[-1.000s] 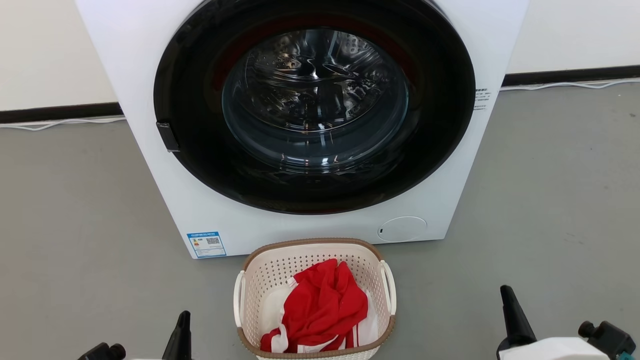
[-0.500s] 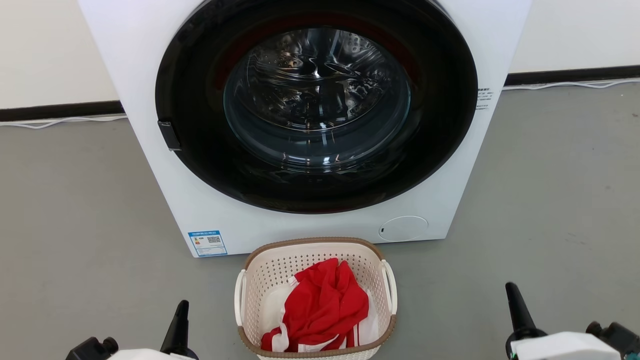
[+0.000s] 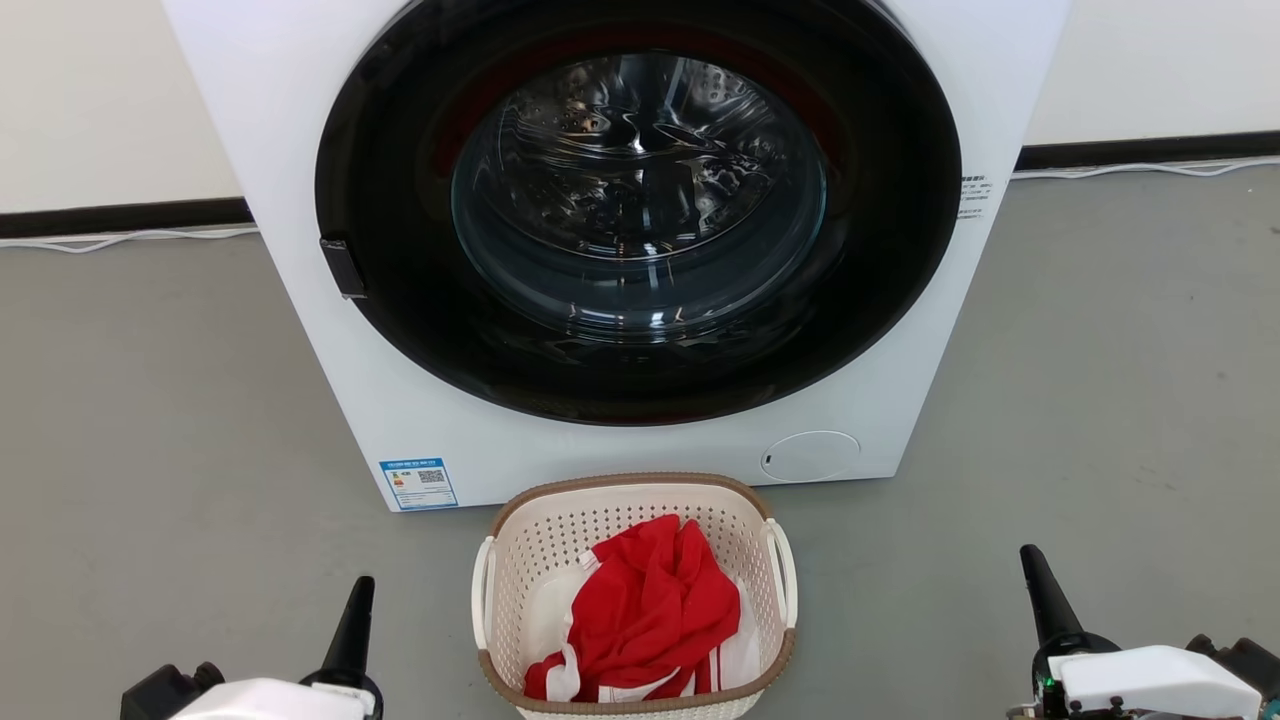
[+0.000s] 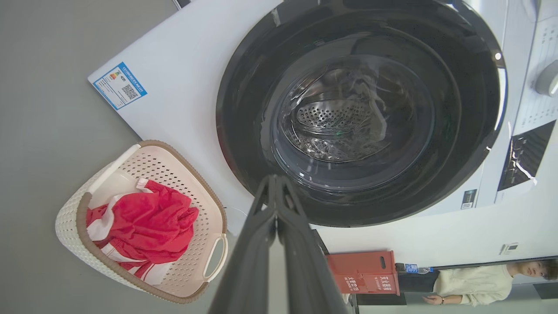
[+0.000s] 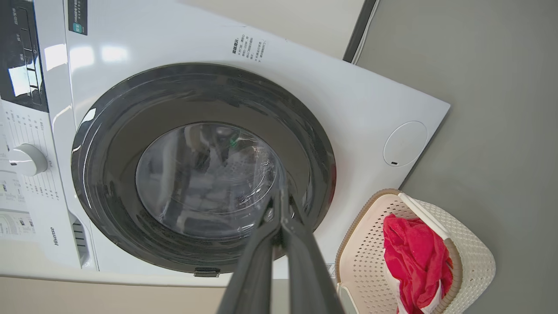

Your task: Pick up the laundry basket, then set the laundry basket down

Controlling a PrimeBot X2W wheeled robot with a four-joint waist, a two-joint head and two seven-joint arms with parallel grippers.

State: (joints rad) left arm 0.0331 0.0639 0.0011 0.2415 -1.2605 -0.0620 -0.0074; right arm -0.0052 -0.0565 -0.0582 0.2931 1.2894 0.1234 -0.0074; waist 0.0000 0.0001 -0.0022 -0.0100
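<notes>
While the laundry basket (image 3: 548, 545) stands on the grey floor (image 3: 150, 450) just in front of the washing machine (image 3: 600, 462), the head view shows the left gripper (image 3: 358, 612) low at its left and the right gripper (image 3: 1040, 592) low at its right. Both are apart from the basket, with their dark fingers pointing toward the machine. A red garment (image 3: 650, 610) lies inside. This fits a basket waiting to be lifted as well as one already put back down, and the pictures do not settle which.

Seen from the left wrist, the left gripper (image 4: 275, 192) has its fingers pressed together to one tip, holding nothing and aimed at the round door. The basket (image 4: 72, 237) sits off to the side.

Seen from the right wrist, the right gripper (image 5: 281, 207) is likewise closed and empty, with the basket (image 5: 475, 257) off to one side. If a lift is meant, I judge it calls for parted fingers and a reach to the loop handles (image 5: 425, 216). If the basket is already down, the arms need only keep clear.
</notes>
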